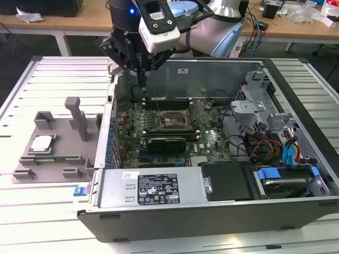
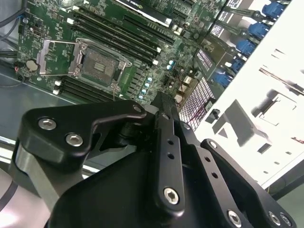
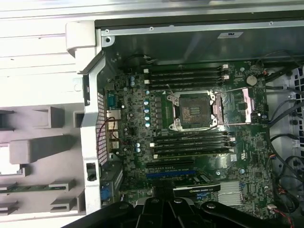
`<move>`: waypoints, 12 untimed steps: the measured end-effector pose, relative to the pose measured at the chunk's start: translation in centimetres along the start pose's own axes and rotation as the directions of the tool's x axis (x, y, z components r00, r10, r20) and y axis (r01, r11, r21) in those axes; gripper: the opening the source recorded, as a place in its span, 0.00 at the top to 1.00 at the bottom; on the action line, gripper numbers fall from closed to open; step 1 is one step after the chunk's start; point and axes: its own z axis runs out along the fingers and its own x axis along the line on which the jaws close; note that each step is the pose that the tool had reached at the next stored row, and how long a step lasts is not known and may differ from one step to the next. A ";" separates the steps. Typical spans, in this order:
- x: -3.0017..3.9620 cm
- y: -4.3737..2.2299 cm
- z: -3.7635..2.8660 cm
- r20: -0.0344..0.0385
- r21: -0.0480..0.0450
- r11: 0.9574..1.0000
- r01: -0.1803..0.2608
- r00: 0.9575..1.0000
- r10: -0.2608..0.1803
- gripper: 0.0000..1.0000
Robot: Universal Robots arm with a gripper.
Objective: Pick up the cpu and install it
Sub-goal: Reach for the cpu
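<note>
Exterior view shows the arm's gripper (image 1: 141, 79) hanging above the far edge of the motherboard (image 1: 159, 132) inside an open computer case (image 1: 212, 203), its jaws drawn together to a narrow tip and holding nothing. The cpu (image 1: 42, 143) lies flat on the grey fixture tray (image 1: 66, 156) outside the case, toward the exterior view's left and well apart from the gripper. The socket (image 3: 192, 110), seen in the first wrist view, stands open with its metal frame swung back, between rows of memory slots (image 3: 190, 142) on the board
</note>
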 end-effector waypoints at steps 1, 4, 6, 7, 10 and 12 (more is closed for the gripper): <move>0.04 0.00 0.00 0.000 0.000 1.000 0.000 1.000 0.000 0.89; 0.35 -0.02 -0.01 0.000 0.000 1.000 0.000 1.000 0.000 0.89; 0.69 -0.04 -0.02 0.000 0.000 1.000 0.000 1.000 0.000 0.89; 0.82 -0.05 -0.02 0.000 0.000 1.000 0.000 1.000 0.000 0.89; 1.35 -0.09 -0.04 0.000 0.000 1.000 0.000 1.000 0.000 0.89; 1.65 -0.10 -0.04 0.000 0.000 1.000 0.000 1.000 0.000 0.89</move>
